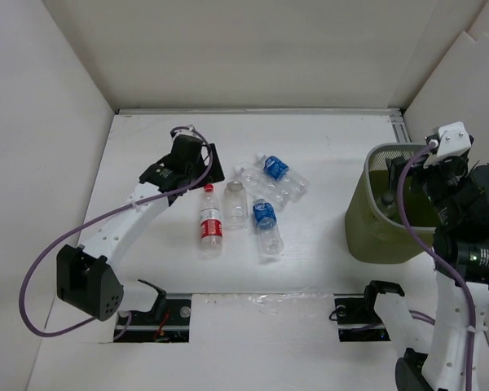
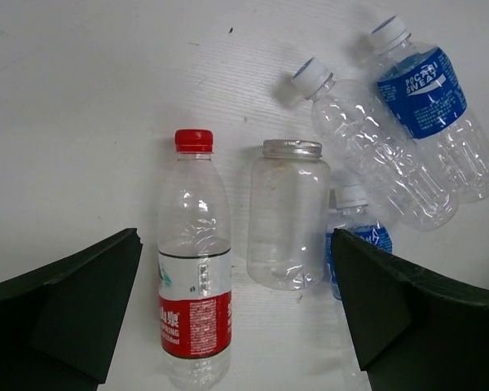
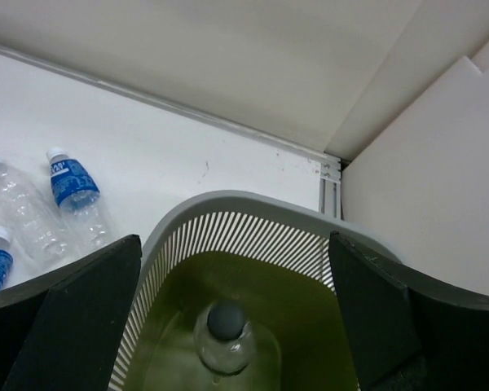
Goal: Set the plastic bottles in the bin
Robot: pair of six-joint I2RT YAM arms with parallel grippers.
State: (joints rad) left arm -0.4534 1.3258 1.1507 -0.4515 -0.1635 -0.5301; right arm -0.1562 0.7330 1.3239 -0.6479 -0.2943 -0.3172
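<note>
Several clear plastic bottles lie on the white table. In the left wrist view I see a red-capped, red-label bottle (image 2: 194, 269), a plain silver-lidded bottle (image 2: 288, 216), a white-capped clear bottle (image 2: 375, 155), a blue-label bottle (image 2: 428, 98) and a second blue-label bottle (image 2: 357, 236) partly behind my finger. My left gripper (image 2: 235, 273) is open and empty above the near ends of the red-label and plain bottles. The olive bin (image 3: 253, 204) holds a black-capped bottle (image 3: 226, 334). My right gripper (image 3: 235, 261) is open and empty over the bin's mouth.
In the top view the bottles cluster mid-table (image 1: 253, 204), the left gripper (image 1: 204, 165) just behind them, the bin (image 1: 375, 232) at the right with the right gripper (image 1: 430, 175) above it. White walls enclose the table; a metal bracket (image 3: 331, 183) stands in the back corner.
</note>
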